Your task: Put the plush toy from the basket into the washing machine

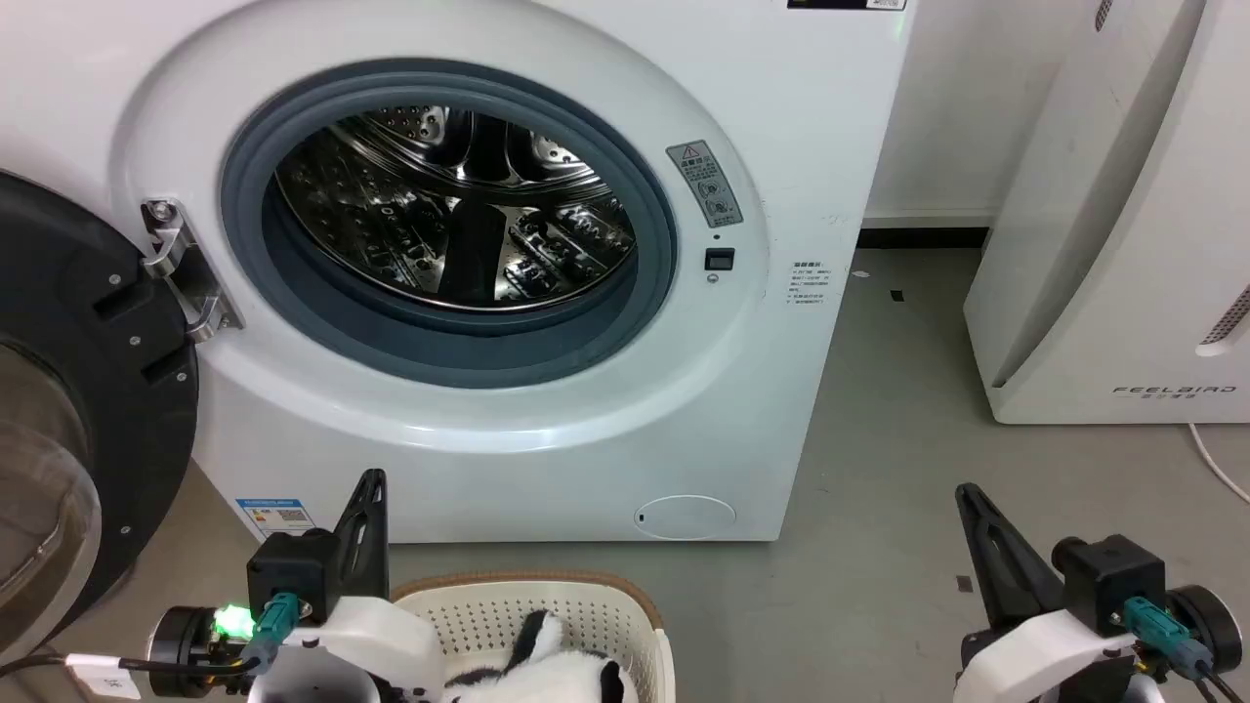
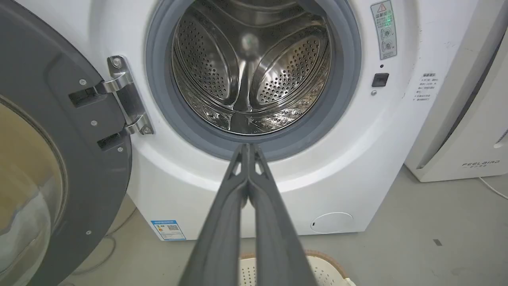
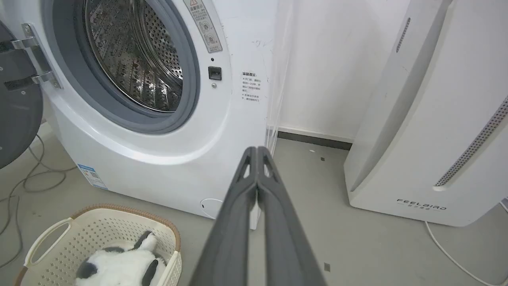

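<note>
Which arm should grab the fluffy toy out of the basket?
Left. The left tool sits right beside the basket where the plush toy lies; the right tool is off over bare floor, farther away. Both are shut, so it must open first.

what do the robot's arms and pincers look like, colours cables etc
The left pincer and right pincer each have long dark grey fingers tapering to a point, with small triangular cut-outs near the tips. Each is mounted on a black block with a teal plug and black cable, over a white shell. A green light glows at the left wrist.
</note>
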You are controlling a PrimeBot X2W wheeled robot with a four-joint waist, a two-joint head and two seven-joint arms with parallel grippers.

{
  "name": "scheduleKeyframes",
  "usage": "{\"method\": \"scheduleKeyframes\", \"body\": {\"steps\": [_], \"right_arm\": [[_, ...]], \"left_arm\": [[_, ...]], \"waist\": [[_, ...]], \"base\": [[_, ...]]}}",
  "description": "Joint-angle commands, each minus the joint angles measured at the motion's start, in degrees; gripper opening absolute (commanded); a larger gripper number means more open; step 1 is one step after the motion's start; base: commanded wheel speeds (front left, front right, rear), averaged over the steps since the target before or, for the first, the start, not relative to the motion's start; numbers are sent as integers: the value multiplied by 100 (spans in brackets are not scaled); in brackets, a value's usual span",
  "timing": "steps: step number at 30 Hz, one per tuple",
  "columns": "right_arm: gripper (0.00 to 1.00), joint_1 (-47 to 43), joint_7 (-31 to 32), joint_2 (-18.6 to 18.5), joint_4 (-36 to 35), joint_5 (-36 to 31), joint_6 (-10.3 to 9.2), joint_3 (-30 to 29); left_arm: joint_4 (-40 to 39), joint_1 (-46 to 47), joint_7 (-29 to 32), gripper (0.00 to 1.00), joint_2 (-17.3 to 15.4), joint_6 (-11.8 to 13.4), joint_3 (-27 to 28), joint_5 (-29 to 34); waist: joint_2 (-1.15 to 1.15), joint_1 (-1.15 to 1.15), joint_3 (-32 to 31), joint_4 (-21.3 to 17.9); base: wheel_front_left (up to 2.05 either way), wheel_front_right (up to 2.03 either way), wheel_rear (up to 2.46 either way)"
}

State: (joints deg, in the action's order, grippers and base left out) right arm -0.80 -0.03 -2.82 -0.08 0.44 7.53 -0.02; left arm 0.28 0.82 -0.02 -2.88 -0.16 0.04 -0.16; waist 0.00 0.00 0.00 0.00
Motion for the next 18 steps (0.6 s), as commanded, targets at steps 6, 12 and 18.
{"method": "scheduleKeyframes", "body": {"steps": [6, 12, 18], "right_arm": [[0, 80, 3, -6, 8, -44, -4, 2], [0, 80, 3, -6, 8, -44, -4, 2], [0, 80, 3, -6, 8, -44, -4, 2]], "left_arm": [[-28, -82, 2, 0, 1, 16, -4, 16], [-28, -82, 2, 0, 1, 16, -4, 16], [-28, -82, 2, 0, 1, 16, -4, 16]], "waist": [[0, 0, 0, 0], [0, 0, 0, 0], [0, 0, 0, 0]], "base": [[0, 0, 0], [0, 0, 0], [0, 0, 0]]}}
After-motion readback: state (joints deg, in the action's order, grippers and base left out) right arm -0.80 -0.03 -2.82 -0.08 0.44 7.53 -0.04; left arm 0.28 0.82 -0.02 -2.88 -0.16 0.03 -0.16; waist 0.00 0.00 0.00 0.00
